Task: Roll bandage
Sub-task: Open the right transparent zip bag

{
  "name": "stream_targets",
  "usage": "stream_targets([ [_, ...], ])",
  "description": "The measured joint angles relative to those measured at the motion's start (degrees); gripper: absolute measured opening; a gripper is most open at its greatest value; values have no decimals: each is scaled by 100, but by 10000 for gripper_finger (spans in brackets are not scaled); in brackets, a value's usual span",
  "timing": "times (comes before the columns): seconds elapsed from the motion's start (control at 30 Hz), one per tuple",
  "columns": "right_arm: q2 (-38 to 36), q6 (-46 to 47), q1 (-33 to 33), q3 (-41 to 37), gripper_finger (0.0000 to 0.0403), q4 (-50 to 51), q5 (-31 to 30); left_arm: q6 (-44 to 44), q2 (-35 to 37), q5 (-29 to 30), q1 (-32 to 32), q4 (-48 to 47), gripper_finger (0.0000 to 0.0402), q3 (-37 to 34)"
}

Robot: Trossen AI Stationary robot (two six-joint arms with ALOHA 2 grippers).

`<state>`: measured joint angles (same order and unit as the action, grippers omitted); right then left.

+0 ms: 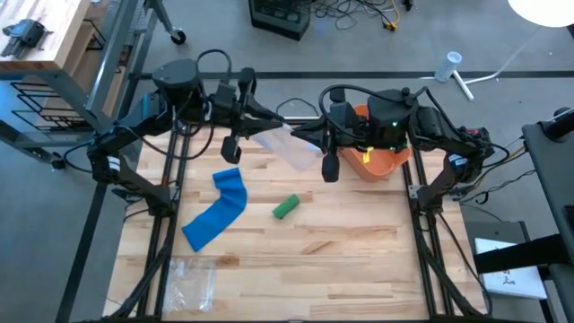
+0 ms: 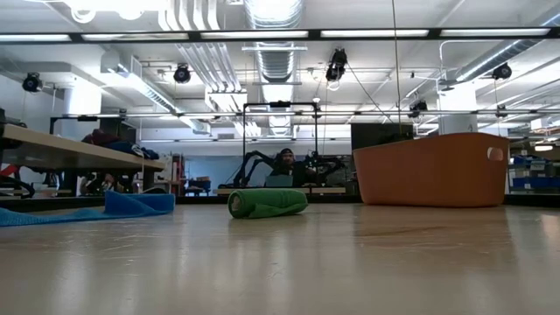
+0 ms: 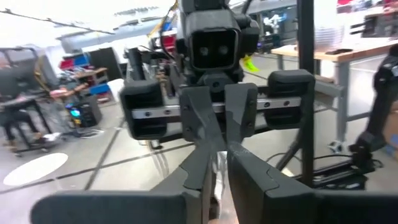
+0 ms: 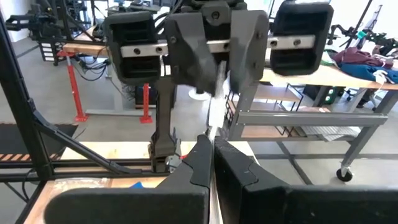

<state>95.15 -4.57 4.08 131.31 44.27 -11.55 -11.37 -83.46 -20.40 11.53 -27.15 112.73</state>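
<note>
A blue bandage [image 1: 218, 213] lies unrolled and flat on the wooden table, left of centre. A green rolled bandage [image 1: 286, 207] lies on its side beside it. My left gripper [image 1: 272, 121] and right gripper [image 1: 305, 133] are raised over the table's far part. They point level at each other, tip to tip, and only the right is shut on a clear plastic wrapper [image 1: 285, 146] between them. Neither gripper shows in the low view, where the green roll [image 2: 267, 203] and the blue bandage [image 2: 96, 208] rest on the table. My left gripper has the wrapper's thin edge [image 3: 214, 179] between its two slightly open fingers, coming level from the table's left. The wrapper is lifted clear of the table. One layer or several, I cannot tell. My right gripper pinches the wrapper's edge [image 4: 215, 112] between its two fingers, coming level from the table's right, directly opposite the left gripper. The pale film runs from its fingertips toward the other gripper, clear of the table.
An orange bin [image 1: 384, 160] stands at the far right, under the right arm. Another clear plastic bag [image 1: 191, 276] lies near the front left corner. Bare wood spans the table's middle and right. A person [image 2: 283, 166] sits in the room beyond the far edge.
</note>
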Motion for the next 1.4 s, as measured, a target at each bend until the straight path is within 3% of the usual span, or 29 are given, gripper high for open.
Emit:
stream_targets([
  [0.33,0,6,2,0,2,24,2,-18,141,50,59,-59,107,2],
  [0.57,0,8,2,0,2,33,2,-16,47,42,58,-241,123,2],
  [0.77,0,10,2,0,2,33,1,-17,39,36,58,-230,103,2],
  [1.07,0,-23,2,-11,2,74,-1,139,-123,-317,50,-214,6,2],
  [1.4,0,14,2,-7,16,6,-55,112,-142,-313,37,-191,3,7],
])
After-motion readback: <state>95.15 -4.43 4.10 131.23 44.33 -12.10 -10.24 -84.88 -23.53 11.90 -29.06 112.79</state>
